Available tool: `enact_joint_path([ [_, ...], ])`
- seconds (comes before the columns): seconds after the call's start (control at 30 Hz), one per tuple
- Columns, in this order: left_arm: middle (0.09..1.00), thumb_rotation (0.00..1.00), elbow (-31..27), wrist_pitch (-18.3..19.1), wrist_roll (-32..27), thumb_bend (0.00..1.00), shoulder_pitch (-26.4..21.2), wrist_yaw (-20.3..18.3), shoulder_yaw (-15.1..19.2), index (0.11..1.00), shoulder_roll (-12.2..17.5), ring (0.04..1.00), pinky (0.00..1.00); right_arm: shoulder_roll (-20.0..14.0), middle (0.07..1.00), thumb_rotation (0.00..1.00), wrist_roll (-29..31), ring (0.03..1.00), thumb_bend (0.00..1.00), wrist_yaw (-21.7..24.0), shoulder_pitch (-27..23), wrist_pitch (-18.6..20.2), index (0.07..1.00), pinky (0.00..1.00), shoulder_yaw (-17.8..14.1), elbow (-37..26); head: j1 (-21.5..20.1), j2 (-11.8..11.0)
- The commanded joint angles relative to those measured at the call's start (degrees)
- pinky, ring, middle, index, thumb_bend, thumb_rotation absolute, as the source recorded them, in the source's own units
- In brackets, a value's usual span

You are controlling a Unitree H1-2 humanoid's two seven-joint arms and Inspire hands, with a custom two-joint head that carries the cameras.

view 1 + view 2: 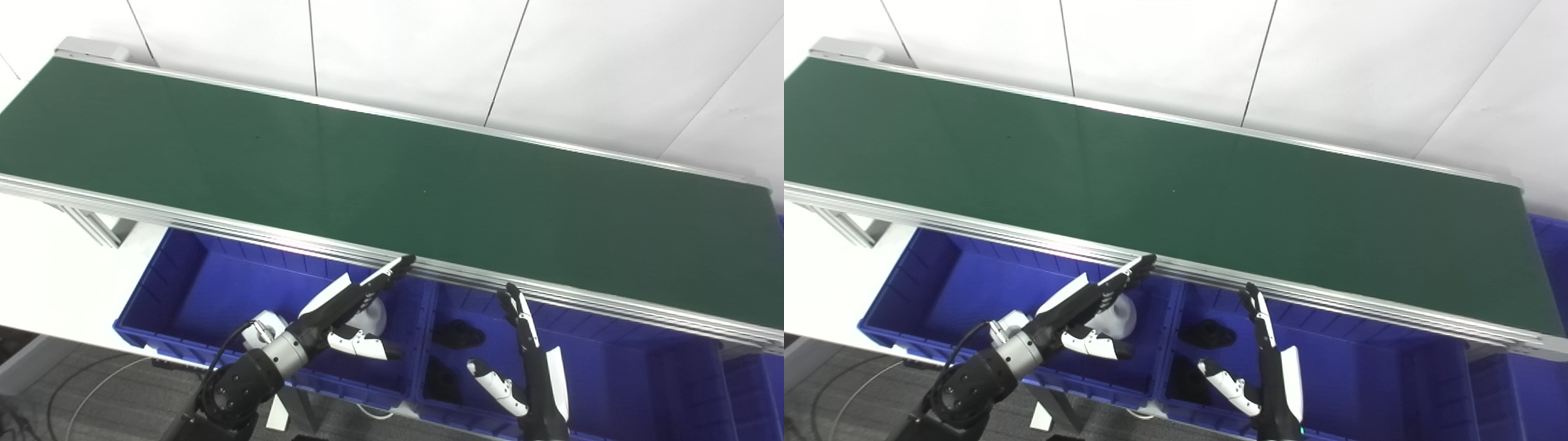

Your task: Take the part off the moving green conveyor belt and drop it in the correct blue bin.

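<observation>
The green conveyor belt [380, 177] runs across the view and carries no part. My left hand [352, 306] is open, fingers stretched toward the belt's near rail, above the left blue bin [202, 288]. A white part [375, 313] lies in that bin, partly hidden behind the hand. My right hand [530, 361] is open, fingers pointing up, over the middle blue bin [625, 380]. Two black parts [458, 334] [440, 380] lie in the middle bin, left of the right hand.
The belt's aluminium rail [551, 291] overhangs the bins' far edges. Another blue bin [756, 380] shows at the far right. A white wall stands behind the belt. Cables lie on the grey floor [92, 386] at lower left.
</observation>
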Motion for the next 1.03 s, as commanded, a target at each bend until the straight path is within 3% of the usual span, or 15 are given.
enact_joint_path([
  [0.0,1.0,0.5,-0.2,-2.7,-1.6,0.96,-0.9,-0.2,0.7,1.0,0.4,1.0,1.0,1.3,0.944,0.74,-0.5,0.942,0.85,1.8,0.2,-1.0,0.997,0.93,-0.9,-0.8,-1.5,-0.2],
  [0.27,1.0,0.45,1.1,-4.0,-3.5,0.93,-1.3,-1.0,1.3,1.0,1.3,1.0,0.99,4.7,0.967,0.75,-3.5,0.962,0.86,3.0,0.5,-0.7,1.0,0.95,-3.6,-0.4,-1.3,-0.9],
  [0.47,1.0,0.46,2.3,-4.5,-2.1,0.93,-1.4,-0.5,1.4,1.0,1.3,1.0,0.98,5.3,0.969,0.75,-4.1,0.948,0.83,3.0,0.8,-1.8,1.0,0.91,-4.8,0.3,-0.6,-1.7],
  [0.73,1.0,0.45,3.5,-5.5,-2.4,0.92,-1.8,-0.5,2.7,1.0,1.9,1.0,0.99,6.9,0.968,0.75,-5.1,0.945,0.83,2.3,-0.1,-1.9,1.0,0.9,-5.0,1.9,-3.7,-2.3],
  [0.87,1.0,0.45,4.1,-6.5,-4.1,0.94,-2.1,-1.8,3.5,1.0,2.7,1.0,1.0,7.6,0.957,0.75,-5.9,0.905,0.81,-1.8,-1.3,-1.9,0.99,0.83,-3.3,3.7,-7.9,-2.5],
  [1.0,1.0,0.48,4.3,-7.2,-4.2,0.95,-2.4,-2.1,3.6,1.0,3.4,1.0,1.0,7.9,0.955,0.75,-5.8,0.91,0.8,-4.4,-1.9,-1.9,0.991,0.85,-2.1,4.7,-8.9,-2.7],
])
